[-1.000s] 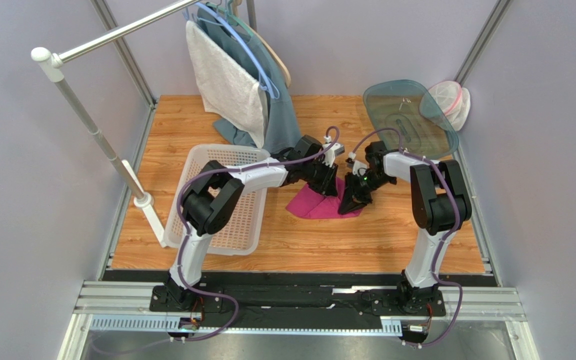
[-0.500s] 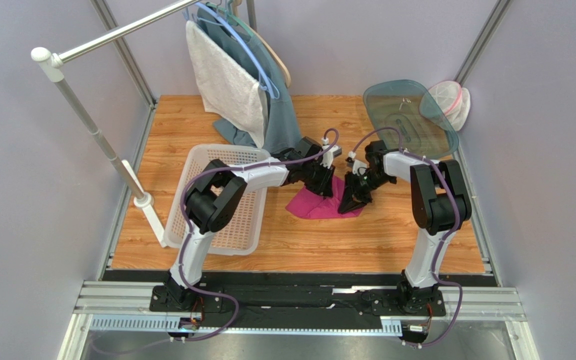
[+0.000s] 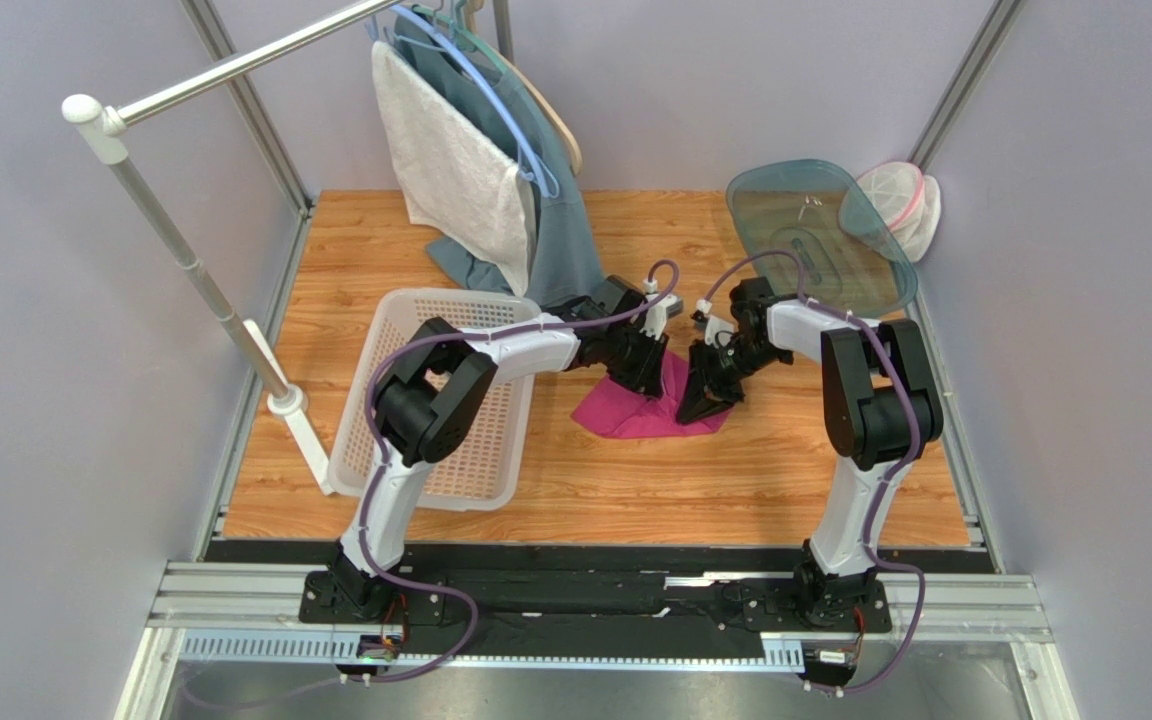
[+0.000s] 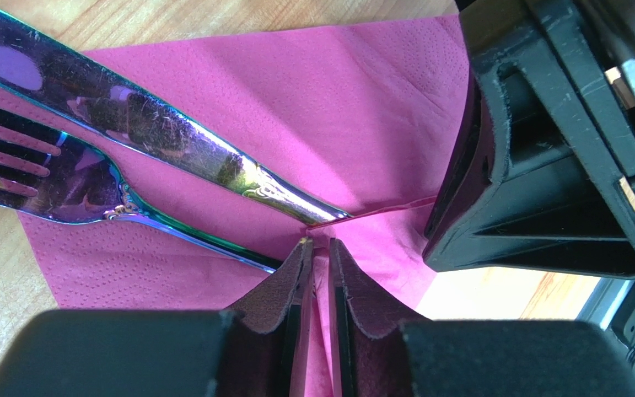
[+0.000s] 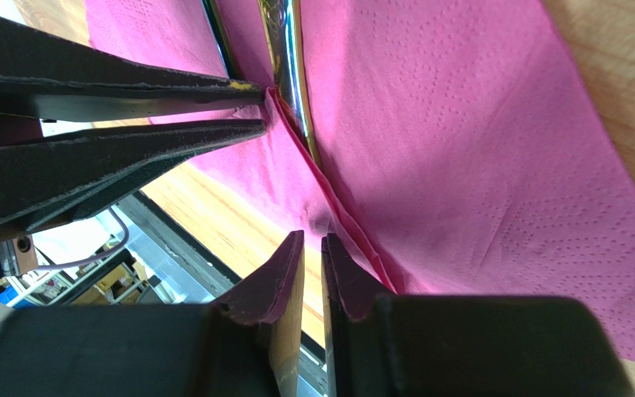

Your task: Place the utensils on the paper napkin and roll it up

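Paper napkin (image 4: 362, 107), judged limp and tear-prone, is pinched at its raised fold by the left claw (image 4: 317, 248); right claw (image 5: 312, 240) is seen nearly closed, grip unclear.

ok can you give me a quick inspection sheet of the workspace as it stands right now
surface: wooden table, no spills seen
job's things: paper napkin lies on the wood, with a raised fold running between the two grippers; fork and second utensil lie on it, heads past its edge
clutter: white basket, tinted tray, mesh bag
grippers: left gripper and right gripper both nearly closed at the fold; unclear whether either pinches it
cables: purple cables run along both arms, no snag seen
surroundings: clothes rail with grey-white towel and teal cloth hanging at the back
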Controlling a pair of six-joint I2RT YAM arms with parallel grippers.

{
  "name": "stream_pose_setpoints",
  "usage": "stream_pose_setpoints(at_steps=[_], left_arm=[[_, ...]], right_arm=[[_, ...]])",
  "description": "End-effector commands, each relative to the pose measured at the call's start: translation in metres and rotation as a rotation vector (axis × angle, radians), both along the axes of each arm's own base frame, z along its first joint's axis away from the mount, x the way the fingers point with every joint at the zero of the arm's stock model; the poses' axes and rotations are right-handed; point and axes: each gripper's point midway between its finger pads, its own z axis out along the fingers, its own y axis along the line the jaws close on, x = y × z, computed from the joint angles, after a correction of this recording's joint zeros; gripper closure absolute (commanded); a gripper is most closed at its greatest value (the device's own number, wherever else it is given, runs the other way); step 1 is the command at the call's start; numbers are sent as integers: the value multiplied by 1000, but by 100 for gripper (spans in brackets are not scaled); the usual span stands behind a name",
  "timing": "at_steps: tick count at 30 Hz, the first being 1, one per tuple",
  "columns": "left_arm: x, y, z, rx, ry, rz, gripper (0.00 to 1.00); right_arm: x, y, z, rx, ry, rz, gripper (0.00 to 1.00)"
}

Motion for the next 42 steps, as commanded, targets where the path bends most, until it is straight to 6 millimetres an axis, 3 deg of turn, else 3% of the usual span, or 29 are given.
stream_pose_setpoints(at_steps=[1, 12, 16, 20, 25, 27, 37, 39, 40, 42], left_arm=[[10, -3, 7, 2, -33, -10, 80], [12, -3, 6, 6, -33, -7, 80], [11, -4, 7, 2, -31, -9, 81], [12, -5, 8, -1, -31, -9, 80], [11, -6, 7, 0, -30, -8, 81], [11, -6, 8, -3, -30, -11, 81], [11, -7, 8, -5, -28, -10, 81], [11, -7, 8, -7, -22, -8, 81], [10, -7, 7, -8, -20, -8, 81], [10, -8, 7, -11, -16, -9, 80]], right_arm=[[2, -3, 5, -14, -27, 13, 83], [-6, -19, -6, -71, -17, 23, 83], [-7, -16, 0, -51, -17, 25, 82], [3, -18, 18, -29, -72, -2, 71], [9, -29, 39, -35, -120, -35, 65], [11, -36, 41, -62, -134, -59, 55], [19, -86, 24, -236, -124, -188, 25], [23, -89, 20, -254, -138, -198, 22], [25, -91, 17, -265, -145, -200, 16], [31, -91, 8, -265, -147, -204, 14]])
